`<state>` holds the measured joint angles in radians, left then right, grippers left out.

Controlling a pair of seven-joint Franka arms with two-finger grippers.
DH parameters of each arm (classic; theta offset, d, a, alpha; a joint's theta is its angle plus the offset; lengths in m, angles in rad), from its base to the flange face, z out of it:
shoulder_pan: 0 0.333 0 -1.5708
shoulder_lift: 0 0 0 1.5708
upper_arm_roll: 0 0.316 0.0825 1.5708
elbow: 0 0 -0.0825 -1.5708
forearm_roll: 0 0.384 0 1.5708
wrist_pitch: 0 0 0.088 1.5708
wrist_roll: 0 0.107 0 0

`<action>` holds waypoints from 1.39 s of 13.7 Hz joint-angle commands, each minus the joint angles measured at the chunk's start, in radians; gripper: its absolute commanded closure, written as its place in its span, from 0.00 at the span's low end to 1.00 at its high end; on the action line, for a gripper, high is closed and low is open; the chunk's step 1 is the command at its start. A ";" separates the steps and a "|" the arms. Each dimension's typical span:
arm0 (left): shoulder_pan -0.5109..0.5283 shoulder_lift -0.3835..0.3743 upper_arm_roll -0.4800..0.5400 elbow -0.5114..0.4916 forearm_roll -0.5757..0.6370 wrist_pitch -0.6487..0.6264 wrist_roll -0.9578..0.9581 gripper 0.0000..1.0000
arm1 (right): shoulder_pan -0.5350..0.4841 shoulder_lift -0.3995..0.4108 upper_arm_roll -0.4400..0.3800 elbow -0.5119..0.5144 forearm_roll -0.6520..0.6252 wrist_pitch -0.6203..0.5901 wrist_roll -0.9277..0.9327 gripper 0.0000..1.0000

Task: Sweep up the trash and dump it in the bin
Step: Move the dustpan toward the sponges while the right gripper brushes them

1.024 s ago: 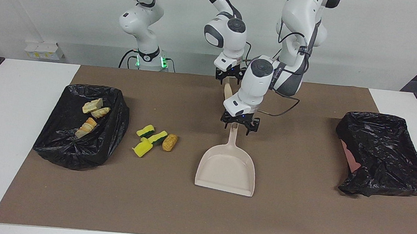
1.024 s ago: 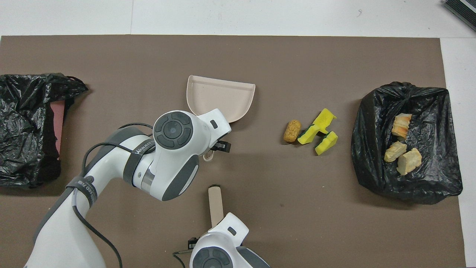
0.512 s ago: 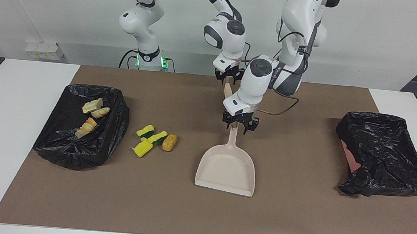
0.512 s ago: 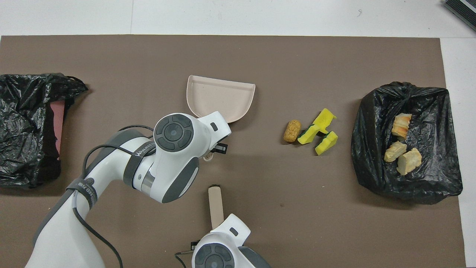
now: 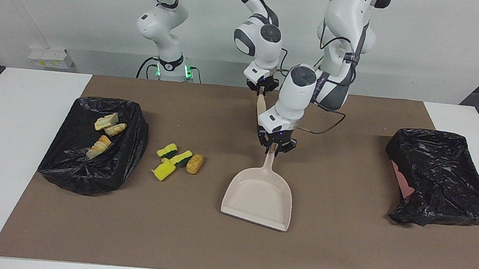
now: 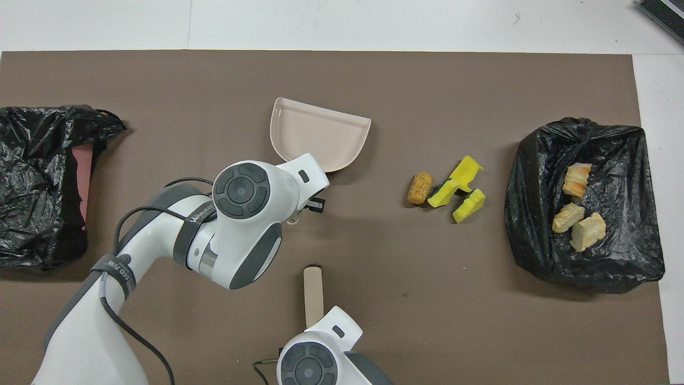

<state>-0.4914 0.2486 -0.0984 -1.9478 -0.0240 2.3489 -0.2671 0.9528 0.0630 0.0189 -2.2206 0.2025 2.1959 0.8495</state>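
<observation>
Three yellow sponges with green backs and a brown bun-like lump lie together on the brown mat beside the bag-lined bin at the right arm's end. Three pale pastry pieces lie in that bin. My left gripper is shut on the handle of the beige dustpan at mid-table. My right gripper is shut on the beige brush handle; the brush head is hidden.
A second bin lined with a black bag lies at the left arm's end of the table. The brown mat covers most of the white tabletop.
My left gripper's fingers have closed on the dustpan handle, and the pan has turned slightly. My right gripper has closed on the brush handle. The trash has not moved.
</observation>
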 commanded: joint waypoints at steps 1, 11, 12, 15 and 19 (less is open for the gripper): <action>-0.001 -0.025 0.012 0.001 0.018 0.003 0.040 1.00 | -0.060 -0.075 0.000 0.004 0.029 -0.082 -0.021 1.00; 0.151 -0.138 0.019 0.016 0.045 -0.288 0.751 1.00 | -0.411 -0.111 -0.004 0.114 -0.211 -0.390 -0.203 1.00; 0.160 -0.138 0.019 0.016 0.045 -0.310 0.835 1.00 | -0.452 -0.103 -0.004 0.114 -0.221 -0.390 -0.246 1.00; 0.186 -0.138 0.022 0.016 0.082 -0.322 1.066 1.00 | -0.577 -0.083 -0.004 0.104 -0.297 -0.369 -0.375 1.00; 0.188 -0.152 0.022 0.001 0.134 -0.350 1.255 1.00 | -0.675 -0.048 -0.004 0.127 -0.392 -0.337 -0.457 1.00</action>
<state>-0.3094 0.1271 -0.0714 -1.9242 0.0816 2.0168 0.9139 0.3006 -0.0069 0.0026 -2.1270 -0.1453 1.8589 0.4230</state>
